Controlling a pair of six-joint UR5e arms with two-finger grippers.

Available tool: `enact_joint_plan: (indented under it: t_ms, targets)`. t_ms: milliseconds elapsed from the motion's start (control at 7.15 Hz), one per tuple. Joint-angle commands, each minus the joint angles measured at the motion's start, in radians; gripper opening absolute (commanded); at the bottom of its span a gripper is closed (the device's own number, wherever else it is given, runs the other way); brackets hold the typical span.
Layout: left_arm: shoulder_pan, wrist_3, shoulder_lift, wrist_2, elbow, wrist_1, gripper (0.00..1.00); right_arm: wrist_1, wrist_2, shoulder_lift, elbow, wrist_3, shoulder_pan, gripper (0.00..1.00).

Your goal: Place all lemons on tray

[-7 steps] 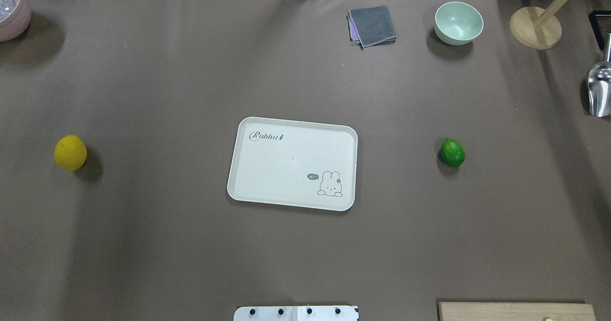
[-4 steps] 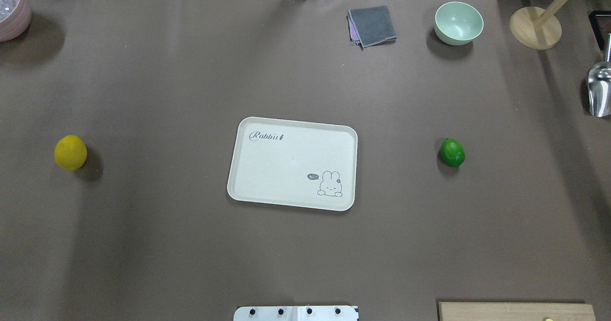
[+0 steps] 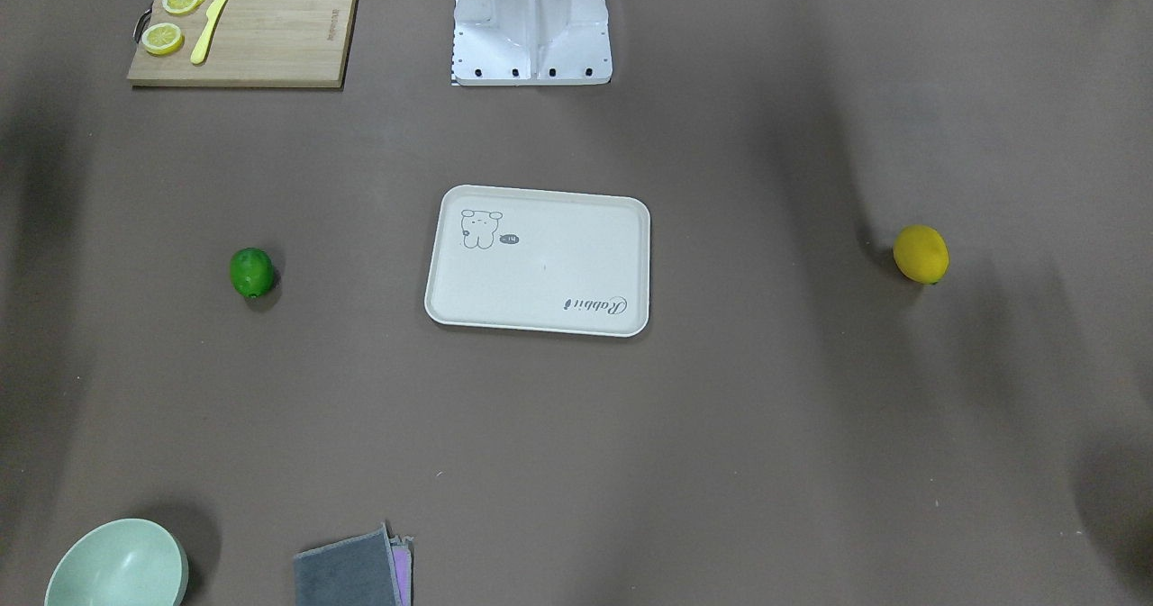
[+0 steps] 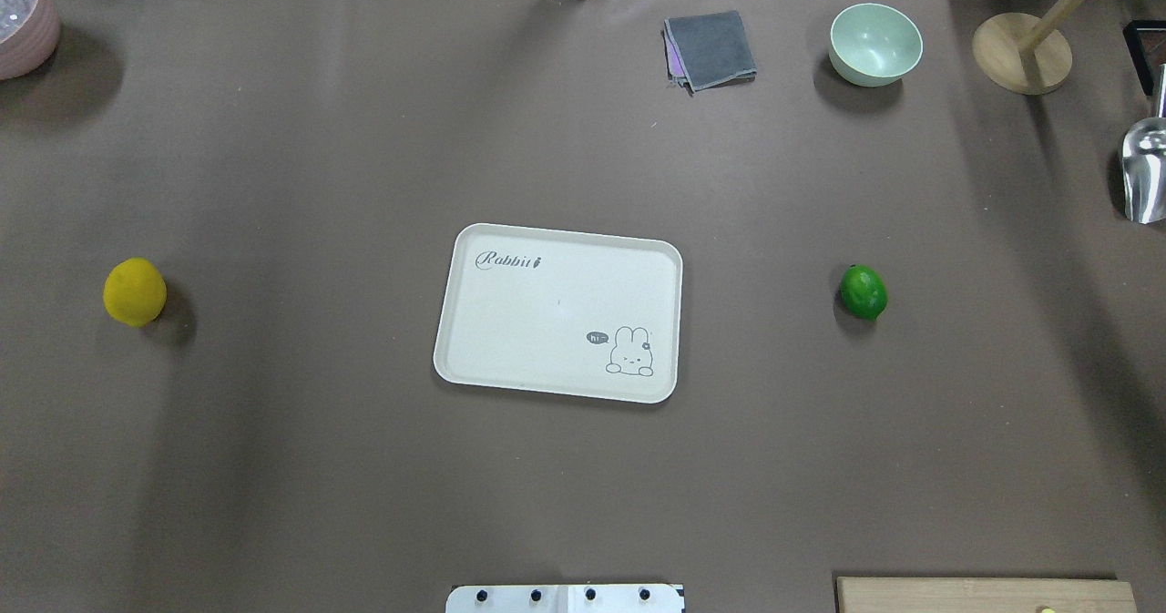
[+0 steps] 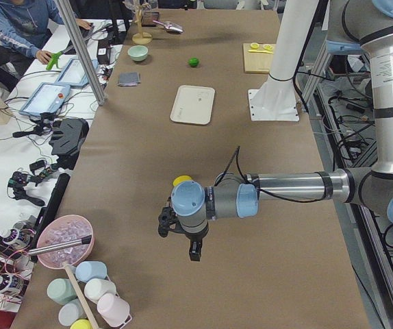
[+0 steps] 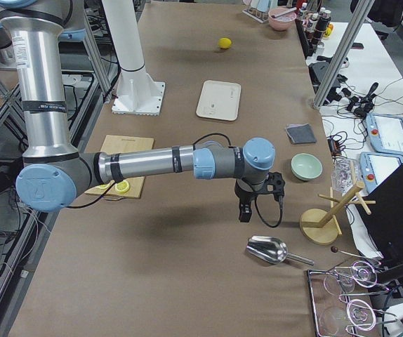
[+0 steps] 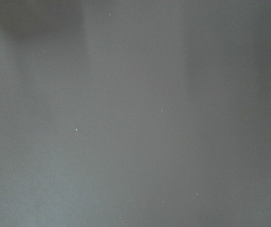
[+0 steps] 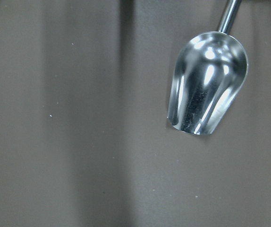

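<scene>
The yellow lemon [image 4: 135, 291] lies on the brown table at the left, far from the tray; it also shows in the front view [image 3: 921, 253]. The green lemon [image 4: 863, 291] lies at the right. The cream tray [image 4: 547, 321] sits empty in the middle between them. My left gripper [image 5: 183, 238] shows only in the left side view, hovering near the yellow lemon [image 5: 181, 181]; I cannot tell whether it is open. My right gripper [image 6: 254, 200] shows only in the right side view, above the table near a metal scoop; I cannot tell its state either.
A wooden cutting board [image 3: 270, 39] with lemon slices and a yellow knife lies near the robot base [image 3: 531, 21]. A mint bowl [image 4: 874, 44], grey cloth [image 4: 710, 48], wooden stand [image 4: 1020, 53], metal scoop [image 4: 1143, 171] and pink bowl [image 4: 23, 25] line the far edge.
</scene>
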Motion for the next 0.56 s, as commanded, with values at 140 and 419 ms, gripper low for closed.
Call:
enact_joint_plan:
  t_ms: [140,419]
  targets:
    - [0.049,-0.198,-0.066,-0.007,-0.089,0.004,0.97,0.004,0.018,0.114,0.005,0.231,-0.184,0.99]
    - [0.222,-0.466,-0.182,0.003,-0.123,0.005,0.97,0.007,0.007,0.178,0.001,0.353,-0.292,0.99]
